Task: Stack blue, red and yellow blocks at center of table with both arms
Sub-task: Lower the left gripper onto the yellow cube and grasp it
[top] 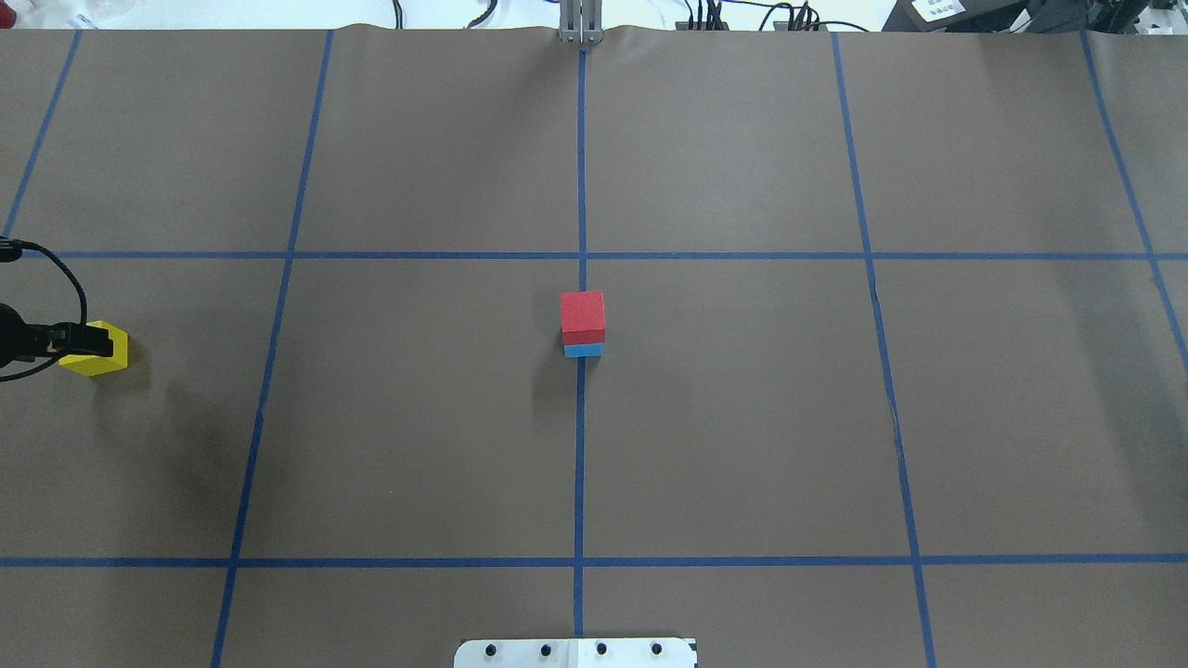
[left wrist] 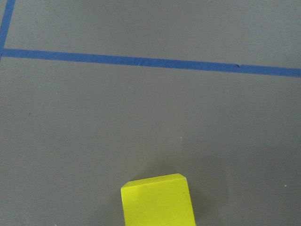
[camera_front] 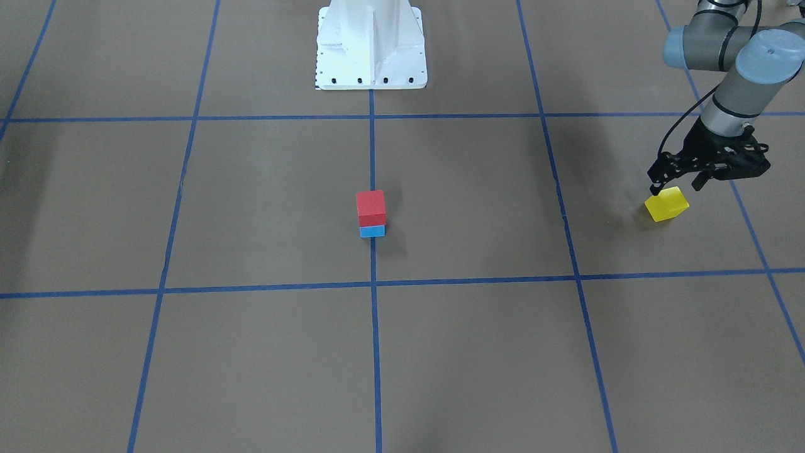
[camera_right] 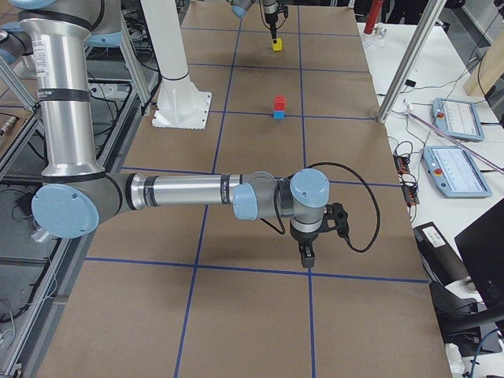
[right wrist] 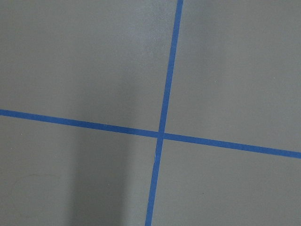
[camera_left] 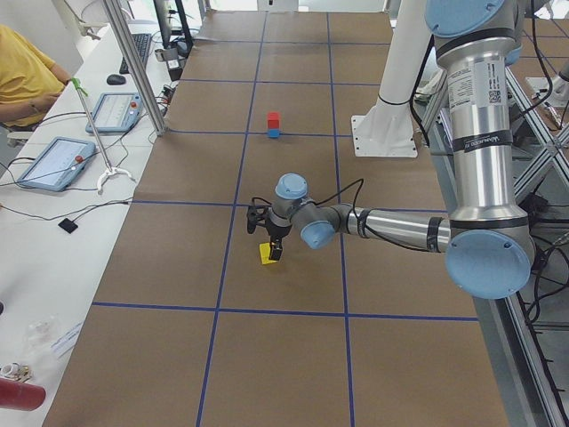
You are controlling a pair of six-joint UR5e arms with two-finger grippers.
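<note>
A red block (camera_front: 370, 207) sits on a blue block (camera_front: 372, 231) at the table's centre, on the middle tape line; the pair also shows in the overhead view, with the red block (top: 583, 317) on top. A yellow block (camera_front: 666, 204) lies alone far out on the robot's left side. My left gripper (camera_front: 676, 187) is open just above the yellow block, a finger on either side. The left wrist view shows the yellow block (left wrist: 157, 200) at its bottom edge. My right gripper (camera_right: 307, 256) shows only in the exterior right view, low over bare table; I cannot tell whether it is open or shut.
The white robot base (camera_front: 371, 44) stands at the table's robot-side edge. Blue tape lines (top: 580, 464) grid the brown table. Tablets (camera_right: 453, 118) and cables lie on the operators' side desk. A person in yellow (camera_left: 22, 76) sits there.
</note>
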